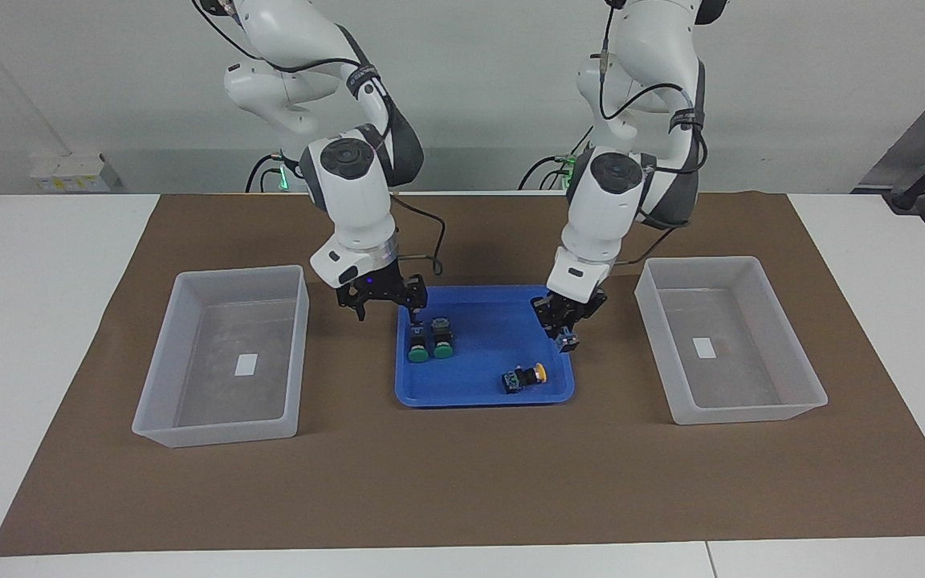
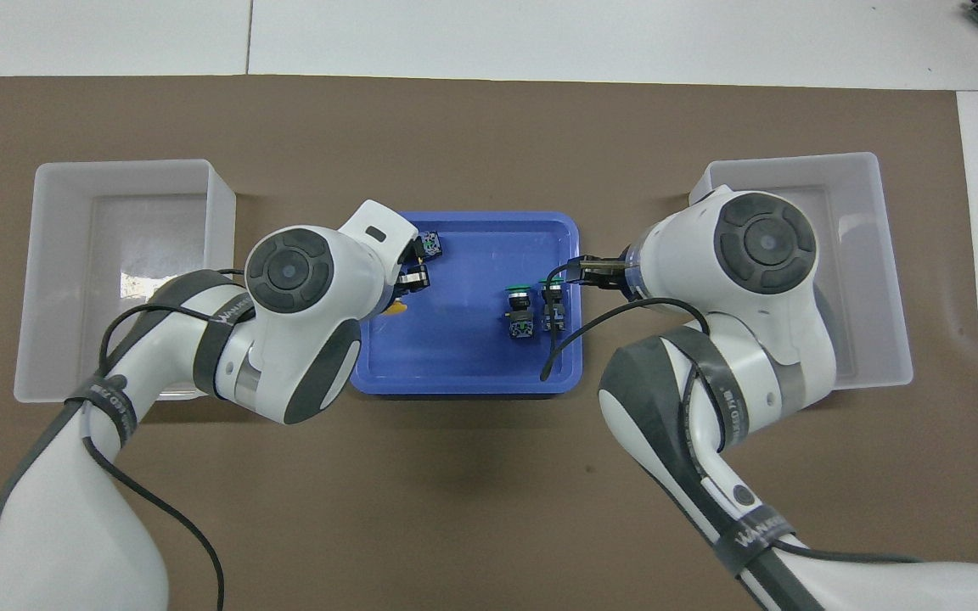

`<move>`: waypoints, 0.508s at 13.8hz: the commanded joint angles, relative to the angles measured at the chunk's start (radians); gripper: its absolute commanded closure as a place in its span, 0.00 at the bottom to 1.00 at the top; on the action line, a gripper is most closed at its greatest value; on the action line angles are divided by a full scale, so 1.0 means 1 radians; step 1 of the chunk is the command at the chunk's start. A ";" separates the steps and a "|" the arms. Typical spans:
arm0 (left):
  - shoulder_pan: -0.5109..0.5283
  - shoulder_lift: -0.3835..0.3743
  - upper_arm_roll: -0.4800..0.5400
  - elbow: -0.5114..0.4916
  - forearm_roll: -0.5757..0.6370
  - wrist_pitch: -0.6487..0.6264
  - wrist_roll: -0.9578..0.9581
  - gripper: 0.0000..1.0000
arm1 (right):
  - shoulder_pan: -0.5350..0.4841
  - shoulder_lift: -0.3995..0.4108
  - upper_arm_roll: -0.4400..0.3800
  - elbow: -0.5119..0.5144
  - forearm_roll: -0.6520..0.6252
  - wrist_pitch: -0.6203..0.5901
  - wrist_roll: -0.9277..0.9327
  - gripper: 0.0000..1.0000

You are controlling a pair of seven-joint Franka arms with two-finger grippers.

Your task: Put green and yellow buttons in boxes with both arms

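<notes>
My left gripper [image 1: 564,333] is shut on a yellow button [image 1: 568,345] and holds it just above the blue tray's [image 1: 474,377] edge at the left arm's end. In the overhead view my left gripper [image 2: 411,278] is mostly under the arm, with a bit of yellow cap [image 2: 398,308] showing. A second yellow button [image 1: 523,376] lies on its side in the tray [image 2: 472,348], also seen from overhead [image 2: 430,244]. Two green buttons [image 1: 429,347] stand side by side in the tray [image 2: 535,309]. My right gripper [image 1: 388,311] is open and empty, well above the table, off to their side.
Two translucent boxes [image 2: 845,157] hold only a white label each, one at the right arm's end [image 1: 242,271] and one at the left arm's end [image 1: 699,261] [image 2: 132,164]. All stand on a brown mat [image 1: 462,482] on the white table.
</notes>
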State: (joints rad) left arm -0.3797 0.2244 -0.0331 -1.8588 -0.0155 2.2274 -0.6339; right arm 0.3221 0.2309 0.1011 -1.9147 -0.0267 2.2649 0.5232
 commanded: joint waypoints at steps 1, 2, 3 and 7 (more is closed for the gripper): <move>0.085 -0.028 -0.008 0.016 -0.018 -0.084 0.023 1.00 | 0.009 0.008 -0.004 -0.024 -0.045 0.045 0.015 0.07; 0.128 -0.037 -0.008 0.016 -0.026 -0.112 0.057 1.00 | 0.017 0.015 -0.004 -0.026 -0.067 0.050 0.015 0.18; 0.166 -0.046 -0.008 0.016 -0.030 -0.138 0.118 1.00 | 0.020 0.019 -0.003 -0.029 -0.068 0.062 0.012 0.23; 0.304 -0.059 -0.002 0.006 -0.031 -0.176 0.328 1.00 | 0.052 0.068 -0.004 -0.029 -0.084 0.122 0.009 0.31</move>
State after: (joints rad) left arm -0.1256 0.1844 -0.0268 -1.8425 -0.0275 2.0741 -0.3889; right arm 0.3503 0.2780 0.1006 -1.9374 -0.0862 2.3484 0.5224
